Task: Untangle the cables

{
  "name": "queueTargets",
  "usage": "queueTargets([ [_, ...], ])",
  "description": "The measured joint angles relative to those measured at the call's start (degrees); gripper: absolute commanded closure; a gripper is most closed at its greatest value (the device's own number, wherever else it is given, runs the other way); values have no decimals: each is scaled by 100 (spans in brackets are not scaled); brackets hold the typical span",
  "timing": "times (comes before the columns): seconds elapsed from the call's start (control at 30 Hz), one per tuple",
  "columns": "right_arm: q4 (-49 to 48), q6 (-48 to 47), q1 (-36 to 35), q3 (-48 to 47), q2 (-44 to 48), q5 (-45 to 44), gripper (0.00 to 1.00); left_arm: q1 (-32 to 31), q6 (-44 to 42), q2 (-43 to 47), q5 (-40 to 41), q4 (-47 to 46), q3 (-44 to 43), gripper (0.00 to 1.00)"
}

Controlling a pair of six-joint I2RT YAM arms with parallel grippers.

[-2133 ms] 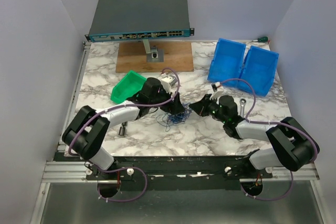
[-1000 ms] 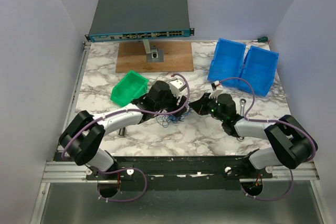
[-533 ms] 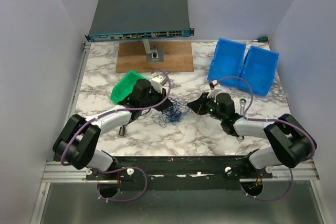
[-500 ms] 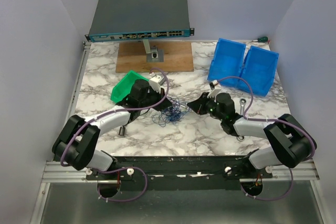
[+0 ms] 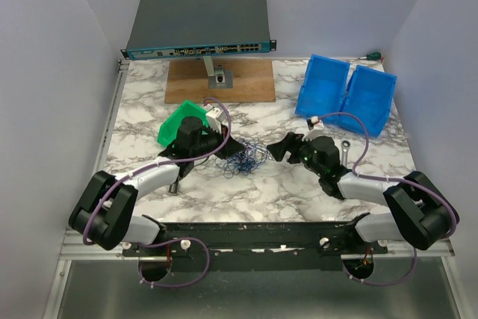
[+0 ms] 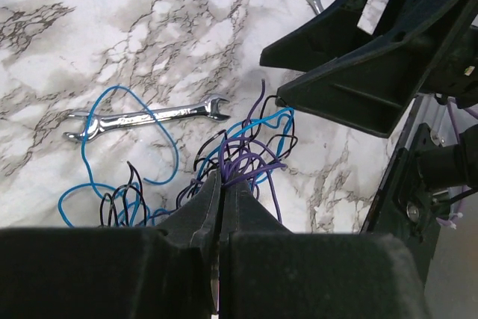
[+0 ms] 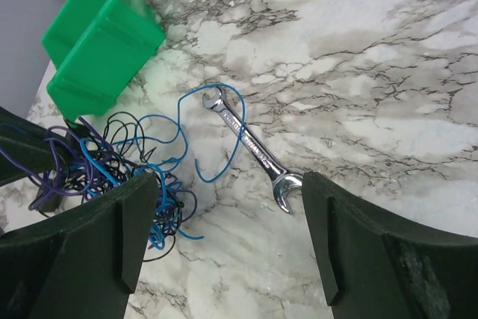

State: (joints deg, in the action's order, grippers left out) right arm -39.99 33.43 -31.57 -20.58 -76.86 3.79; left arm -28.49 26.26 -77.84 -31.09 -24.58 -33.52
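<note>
The cables (image 5: 240,160) form a scribbly bundle of thin blue, black and purple wires on the marble table between my two arms. My left gripper (image 5: 224,146) is at the bundle's left side, shut on several purple and dark strands (image 6: 243,160), which bunch at its fingertips (image 6: 222,178). One blue loop (image 6: 112,136) trails off to the right over a silver wrench (image 6: 149,117). My right gripper (image 5: 278,148) hovers just right of the bundle, open, with nothing between its fingers (image 7: 228,184). In the right wrist view the cables (image 7: 112,162) lie at the left finger.
A green bin (image 5: 175,126) sits right behind my left wrist. Two blue bins (image 5: 347,95) stand at the back right. A wooden board (image 5: 220,80) and a network switch (image 5: 198,24) are at the back. A ratchet wrench (image 5: 346,146) lies by my right arm.
My right gripper has opened and let go of the wires. My left gripper shut on strands and drew back to the left toward the green bin, dragging the bundle with it.
</note>
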Motion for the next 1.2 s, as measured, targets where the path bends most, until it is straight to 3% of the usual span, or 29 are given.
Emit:
queueTargets([
  [0.37,-1043,-68,4,387,4,1115,12,0,275,304,-105,-85,50,100],
  [0.77,-2225,-17,4,739,48,2135,12,68,1296,415,-146,439,-361,100],
  [0.93,-2463,33,4,1045,295,2048,12,68,1449,566,-96,649,-446,100],
  [1.1,-2337,-85,4,1587,1628,1460,13,74,1478,850,94,901,-450,100],
  [1.2,-2492,-170,9,1530,1558,1495,13,79,1521,903,105,975,-463,100],
])
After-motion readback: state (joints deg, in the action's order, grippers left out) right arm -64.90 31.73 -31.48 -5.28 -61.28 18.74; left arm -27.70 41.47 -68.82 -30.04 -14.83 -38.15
